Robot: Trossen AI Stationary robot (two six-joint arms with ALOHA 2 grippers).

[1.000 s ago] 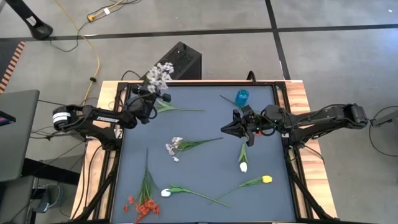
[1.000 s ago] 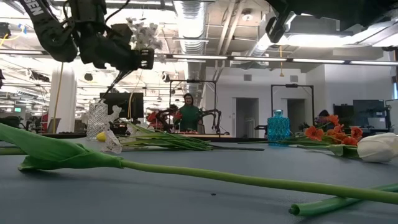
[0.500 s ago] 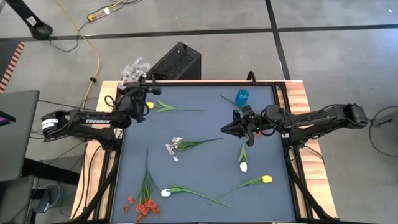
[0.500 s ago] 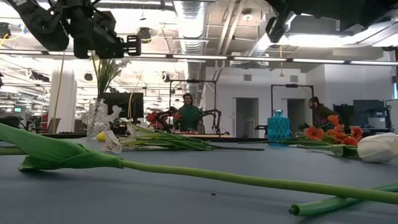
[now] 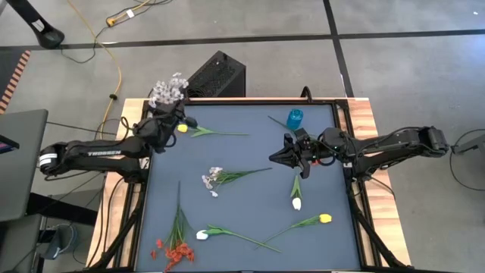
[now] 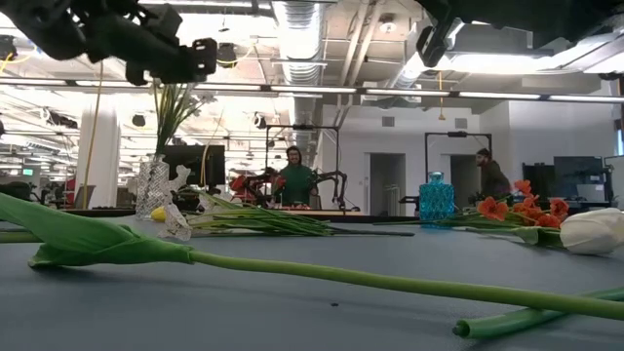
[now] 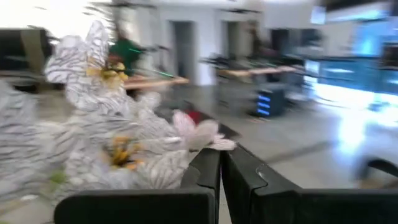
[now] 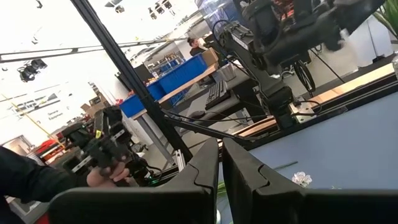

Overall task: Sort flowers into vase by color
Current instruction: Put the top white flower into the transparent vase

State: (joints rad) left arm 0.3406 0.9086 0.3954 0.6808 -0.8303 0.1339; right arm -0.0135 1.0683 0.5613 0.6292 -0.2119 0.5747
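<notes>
Fingers of the left gripper [image 5: 168,120] are shut and empty beside a white-bloomed, green-stemmed artificial flower spray [image 5: 168,91] in a clear glass vase [image 6: 152,185].

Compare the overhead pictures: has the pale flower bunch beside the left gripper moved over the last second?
Yes. The pale flower bunch has shifted left, away from the blue vase, out past the table's back left corner.

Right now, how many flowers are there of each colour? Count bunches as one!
White or pale: 4, a pale bunch at the back left corner, a pale spray, a white tulip, another white tulip
Yellow: 2, a yellow bloom, a yellow tulip
Red-orange: 2, a red-orange bunch, another red-orange bunch under the right arm
Total: 8
</notes>
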